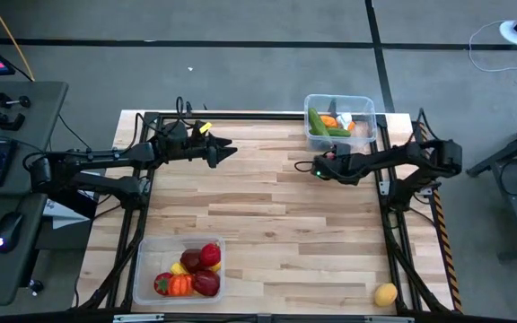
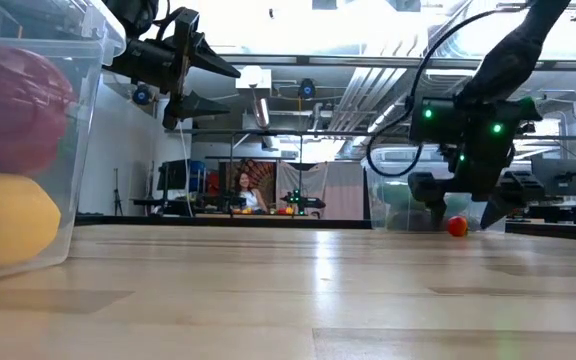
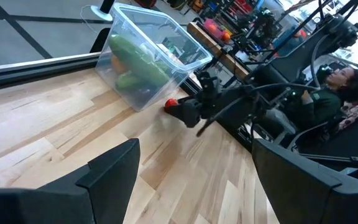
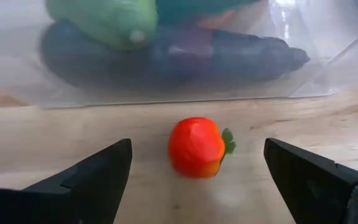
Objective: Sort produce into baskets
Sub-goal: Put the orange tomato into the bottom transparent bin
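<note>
A small red tomato (image 4: 195, 147) with a green stem lies on the wooden table, just in front of the far clear basket (image 1: 339, 124). That basket holds green cucumbers, a purple eggplant and an orange piece. My right gripper (image 1: 316, 169) is open and low over the table. Its fingers stand on either side of the tomato (image 2: 457, 226) without touching it. My left gripper (image 1: 230, 151) is open and empty, raised above the table's far left part. The near clear basket (image 1: 179, 269) holds red, orange and yellow pieces.
A yellow lemon (image 1: 385, 293) lies on the table near its front right corner. The near basket's wall (image 2: 78, 150) fills the left of the low view. A person (image 2: 243, 190) sits in the room beyond the table. Bare wood lies between the two baskets.
</note>
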Robot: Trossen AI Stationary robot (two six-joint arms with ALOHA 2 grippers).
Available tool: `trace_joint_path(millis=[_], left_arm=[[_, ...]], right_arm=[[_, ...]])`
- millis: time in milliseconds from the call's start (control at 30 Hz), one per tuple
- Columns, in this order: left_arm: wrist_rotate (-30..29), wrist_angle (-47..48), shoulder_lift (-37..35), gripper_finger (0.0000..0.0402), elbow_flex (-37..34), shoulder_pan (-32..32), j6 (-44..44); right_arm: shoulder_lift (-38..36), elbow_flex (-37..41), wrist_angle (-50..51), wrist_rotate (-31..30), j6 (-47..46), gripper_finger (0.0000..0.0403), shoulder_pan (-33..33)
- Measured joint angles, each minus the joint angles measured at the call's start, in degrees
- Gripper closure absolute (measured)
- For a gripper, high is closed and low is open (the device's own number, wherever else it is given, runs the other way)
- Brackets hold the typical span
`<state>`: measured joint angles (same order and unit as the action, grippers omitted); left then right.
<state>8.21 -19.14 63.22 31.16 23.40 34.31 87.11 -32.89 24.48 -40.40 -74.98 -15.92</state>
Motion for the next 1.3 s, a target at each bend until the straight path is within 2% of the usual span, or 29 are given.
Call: trace_joint_path(millis=[133,300,633,767,900,1033,1167,1300], left_arm=[[0.0,0.0,0.0,0.0101,0.0,0.0,0.1],[0.0,0.0,0.0,0.0101,0.0,0.0,0.2],[0.0,0.0,0.0,0.0101,0.0,0.0,0.1],[0.0,0.0,0.0,0.0101,0.0,0.0,0.2],[0.0,0.0,0.0,0.0101,0.0,-0.4,1.1],[0.0,0.0,0.0,0.0101,0.0,-1.1,1.1],[0.0,0.0,0.0,0.0101,0.0,-1.5,1.1],[0.0,0.1,0.0,0.0101,0.0,-1.5,1.1]], right_arm=[[2.7,0.0,-1.4,1.0,-0.1,0.0058,-1.5],[4.8,-0.2,-2.9,0.3,-1.6,0.0106,-1.7],[5.1,-0.2,-2.6,-0.4,-1.0,0.0276,-1.7],[4.2,-0.1,-2.1,1.0,1.2,0.0325,0.0],[0.6,0.0,-0.3,6.8,4.7,0.0328,4.8],[-6.6,0.1,0.4,17.0,11.0,0.032,12.9],[-15.3,0.0,-5.0,23.3,16.4,0.0316,20.7],[-22.4,-3.4,-12.6,23.9,24.5,0.0321,24.6]])
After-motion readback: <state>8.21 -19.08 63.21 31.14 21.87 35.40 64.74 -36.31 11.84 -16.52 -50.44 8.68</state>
